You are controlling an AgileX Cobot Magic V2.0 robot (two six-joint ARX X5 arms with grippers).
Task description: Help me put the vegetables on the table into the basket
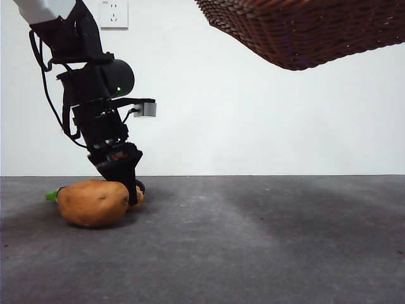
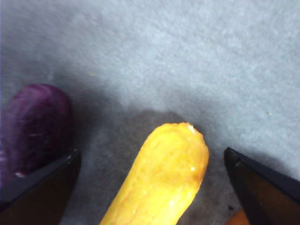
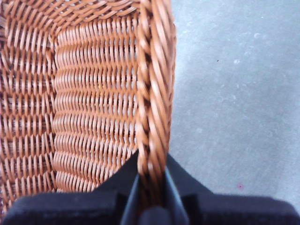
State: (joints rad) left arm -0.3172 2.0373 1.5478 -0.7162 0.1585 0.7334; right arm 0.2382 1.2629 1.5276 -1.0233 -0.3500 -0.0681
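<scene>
Vegetables sit together toward the table's (image 1: pixel 253 253) left edge: nearest me I see the potato (image 1: pixel 93 202), with my left gripper (image 2: pixel 152 187) down right behind it, jaws spread wide on either side of the yellow-orange piece (image 2: pixel 164 178) and not touching it. Just beside one jaw lies the purple eggplant (image 2: pixel 33 126), its green stem (image 1: pixel 52 196) poking out past the potato. My right gripper (image 3: pixel 152 187) is clamped on the basket's (image 1: pixel 304 31) braided rim, holding it tilted in the air above the table's right side.
</scene>
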